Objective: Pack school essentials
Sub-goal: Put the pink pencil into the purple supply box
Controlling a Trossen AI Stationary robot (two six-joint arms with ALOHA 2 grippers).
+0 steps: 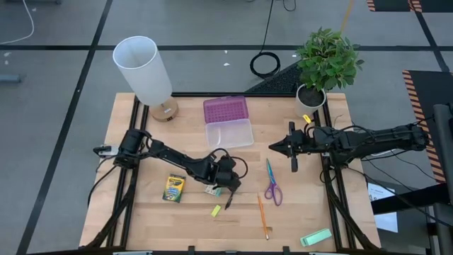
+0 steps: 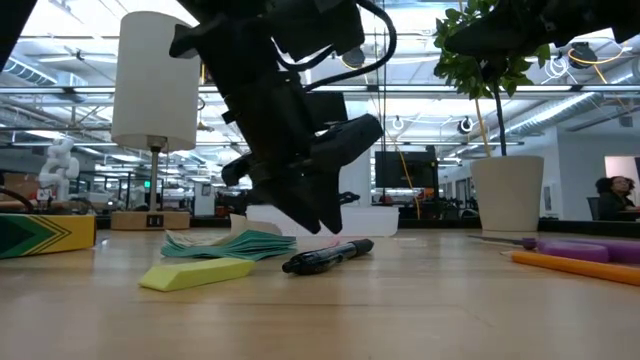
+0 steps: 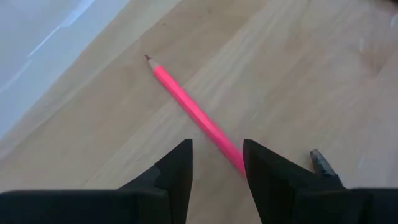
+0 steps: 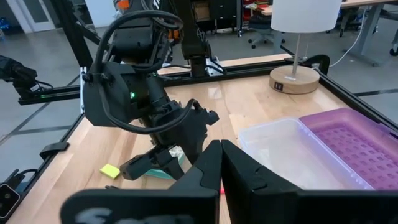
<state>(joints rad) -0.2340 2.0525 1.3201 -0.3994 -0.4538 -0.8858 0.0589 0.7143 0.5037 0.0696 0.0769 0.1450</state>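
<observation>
My left gripper point(image 1: 228, 183) hangs open, fingers down, over the table's middle. A pink pencil point(image 3: 186, 99) lies flat on the wood and runs between the two fingers point(image 3: 177, 163); in the high view the gripper hides it. Beside it lie a black pen point(image 2: 328, 256), a tiny yellow block point(image 1: 216, 210) and a teal-edged packet point(image 2: 232, 243). A yellow-green crayon box point(image 1: 174, 188) lies to the left. Purple-handled scissors point(image 1: 272, 185) and an orange pencil point(image 1: 262, 217) lie to the right. My right gripper point(image 1: 273, 147) is shut, level, near the open case point(image 1: 228, 132).
The case's clear tray has its purple lid point(image 1: 226, 110) folded back toward the far edge. A white lamp point(image 1: 145, 71) stands at the far left and a potted plant point(image 1: 325, 60) at the far right. A pale green block point(image 1: 316, 237) lies near the front right edge.
</observation>
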